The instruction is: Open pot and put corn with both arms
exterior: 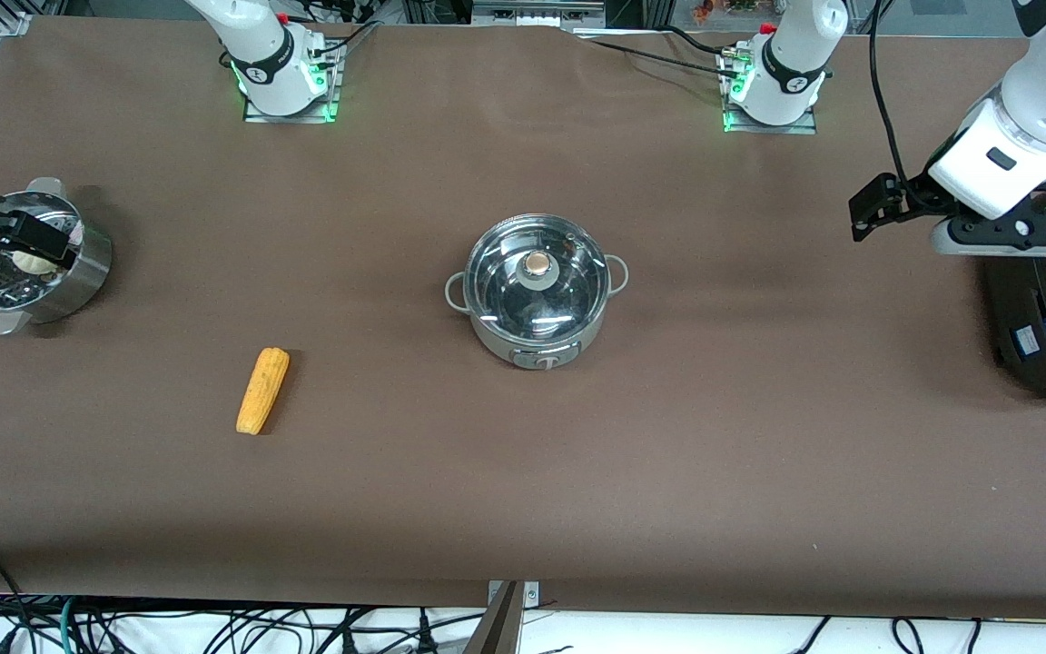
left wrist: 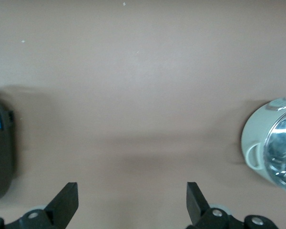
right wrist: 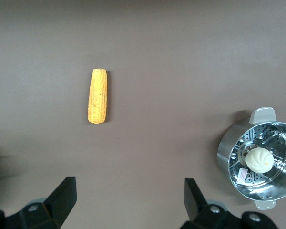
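Note:
The steel pot (exterior: pixel 537 295) stands mid-table with its glass lid (exterior: pixel 532 286) on and the copper knob (exterior: pixel 537 263) on top. Its edge also shows in the left wrist view (left wrist: pixel 271 143). The corn (exterior: pixel 262 391) lies on the cloth nearer the front camera, toward the right arm's end, and shows in the right wrist view (right wrist: pixel 97 96). My left gripper (exterior: pixel 875 209) is open and empty, up in the air next to the black cooker; in its own view (left wrist: pixel 132 191) only bare cloth lies between the fingers. My right gripper (exterior: pixel 1 234) is open and empty, over the steamer basket; in its own view (right wrist: pixel 130 186) it frames bare cloth.
A perforated steel steamer basket (exterior: pixel 78 272) with a white bun (right wrist: pixel 260 160) stands at the right arm's end of the table. A large black cooker (exterior: pixel 1045 327) stands at the left arm's end; it also shows in the left wrist view (left wrist: pixel 0 148). Brown cloth (exterior: pixel 714 436) covers the table.

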